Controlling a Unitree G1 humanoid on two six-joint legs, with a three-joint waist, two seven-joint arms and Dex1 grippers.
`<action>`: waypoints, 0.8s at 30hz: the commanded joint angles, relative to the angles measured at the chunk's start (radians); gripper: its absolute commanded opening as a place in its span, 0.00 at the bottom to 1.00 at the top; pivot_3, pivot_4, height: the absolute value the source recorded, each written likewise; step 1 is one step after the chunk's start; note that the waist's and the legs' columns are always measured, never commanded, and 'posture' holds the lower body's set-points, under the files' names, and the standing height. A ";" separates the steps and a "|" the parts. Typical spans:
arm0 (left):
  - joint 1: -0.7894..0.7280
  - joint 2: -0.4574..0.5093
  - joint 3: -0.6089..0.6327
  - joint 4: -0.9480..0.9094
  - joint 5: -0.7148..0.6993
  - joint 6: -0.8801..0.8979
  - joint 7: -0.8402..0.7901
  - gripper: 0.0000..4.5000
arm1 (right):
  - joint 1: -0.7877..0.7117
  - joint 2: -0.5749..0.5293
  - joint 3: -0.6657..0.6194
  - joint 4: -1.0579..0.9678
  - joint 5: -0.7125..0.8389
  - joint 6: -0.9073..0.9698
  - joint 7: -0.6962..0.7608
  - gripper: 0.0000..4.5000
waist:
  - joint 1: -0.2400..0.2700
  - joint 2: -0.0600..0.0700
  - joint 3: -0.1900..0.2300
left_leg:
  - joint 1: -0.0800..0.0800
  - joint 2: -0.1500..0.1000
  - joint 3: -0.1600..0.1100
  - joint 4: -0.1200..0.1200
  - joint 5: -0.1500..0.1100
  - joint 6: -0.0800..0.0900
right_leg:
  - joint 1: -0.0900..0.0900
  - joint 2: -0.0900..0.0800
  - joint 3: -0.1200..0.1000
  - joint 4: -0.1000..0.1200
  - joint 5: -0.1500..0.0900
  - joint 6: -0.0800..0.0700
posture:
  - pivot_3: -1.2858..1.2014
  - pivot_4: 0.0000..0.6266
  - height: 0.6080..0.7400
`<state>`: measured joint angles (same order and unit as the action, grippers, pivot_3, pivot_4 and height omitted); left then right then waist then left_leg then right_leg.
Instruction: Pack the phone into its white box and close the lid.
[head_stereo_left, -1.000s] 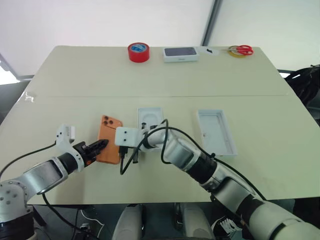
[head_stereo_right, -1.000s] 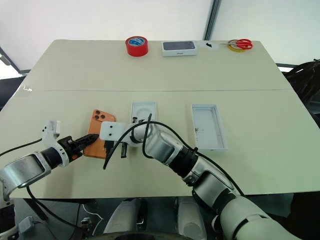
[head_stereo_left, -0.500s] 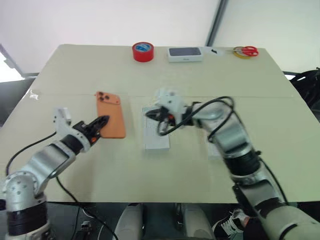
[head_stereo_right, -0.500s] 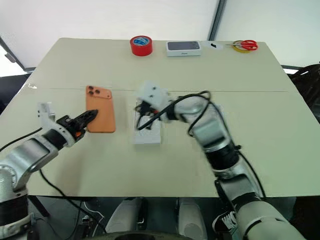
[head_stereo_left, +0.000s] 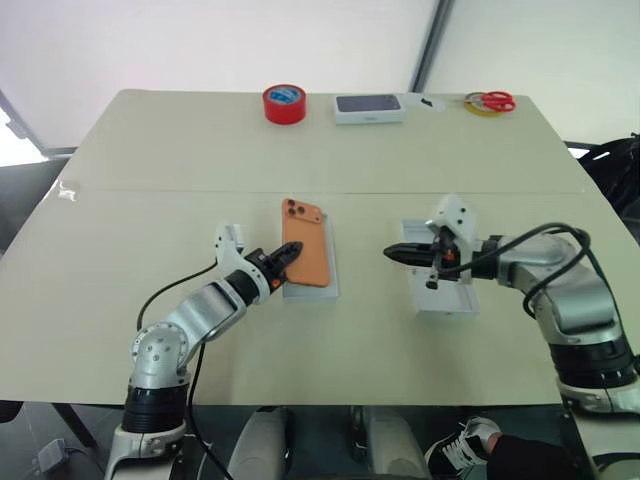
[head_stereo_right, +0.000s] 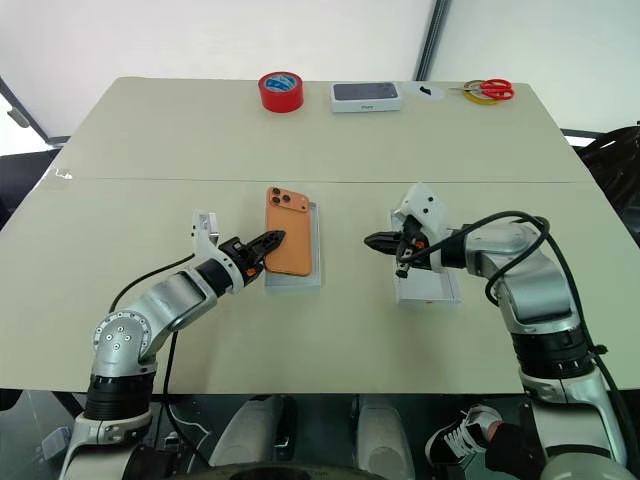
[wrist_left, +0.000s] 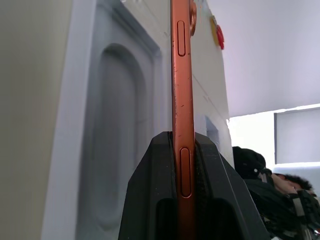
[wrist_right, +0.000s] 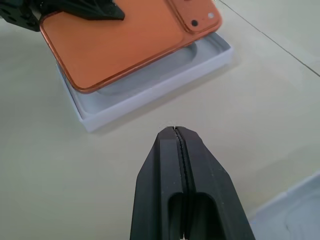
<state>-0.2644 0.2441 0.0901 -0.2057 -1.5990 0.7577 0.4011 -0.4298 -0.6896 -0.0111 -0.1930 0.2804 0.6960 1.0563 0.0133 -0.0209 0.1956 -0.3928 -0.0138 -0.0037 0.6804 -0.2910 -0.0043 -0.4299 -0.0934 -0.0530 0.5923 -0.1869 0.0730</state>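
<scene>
We list one beige rectangular table (head_stereo_left: 150, 150) carrying: red tape roll (head_stereo_left: 281, 103), dark-screened device on white base (head_stereo_left: 369, 107), red-handled scissors (head_stereo_left: 487, 101), two shallow white trays (head_stereo_left: 325, 290) (head_stereo_left: 447, 303).

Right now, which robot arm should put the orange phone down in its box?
The left. Its left gripper already pinches the phone just over the white box. The right gripper is shut, holds nothing, and sits off by the lid.

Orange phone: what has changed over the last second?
The left pincer, shut on the slim orange phone, has carried it rightward from the bare table to above the shallow white box. The right pincer, shut and empty, swung right from the box to the white lid tray. Box, lid and red tape roll stayed put.
</scene>
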 joint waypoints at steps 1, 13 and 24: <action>-0.039 -0.016 0.006 -0.006 0.017 0.004 -0.039 0.00 | 0.011 -0.018 -0.024 -0.027 0.022 -0.038 -0.015 0.00 | 0.000 0.000 0.000 | 0.000 0.000 0.000 0.001 0.000 0.000 | 0.000 0.000 0.000 0.000 0.000 0.000 | 0.52 0.24 0.98; -0.069 -0.030 0.010 0.042 0.078 0.062 -0.056 0.00 | 0.006 -0.009 -0.005 -0.021 0.042 -0.083 -0.039 0.00 | 0.001 0.000 0.000 | -0.001 0.000 0.000 0.001 0.000 0.000 | 0.001 0.000 0.000 -0.001 0.000 0.001 | 0.52 0.24 0.98; -0.072 -0.035 0.022 0.010 0.085 0.095 -0.051 0.54 | -0.011 -0.001 0.023 0.001 0.038 -0.114 -0.057 0.00 | 0.001 0.000 0.000 | -0.001 0.000 -0.001 0.001 0.000 0.000 | 0.001 0.000 0.000 -0.001 0.000 0.001 | 0.52 0.24 0.98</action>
<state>-0.3200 0.2074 0.0945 -0.1418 -1.5028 0.8467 0.3634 -0.4198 -0.6898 0.0258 -0.1855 0.3023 0.5998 1.0042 0.0140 -0.0211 0.1958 -0.3934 -0.0141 -0.0042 0.6811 -0.2912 -0.0040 -0.4292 -0.0937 -0.0529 0.5915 -0.1872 0.0738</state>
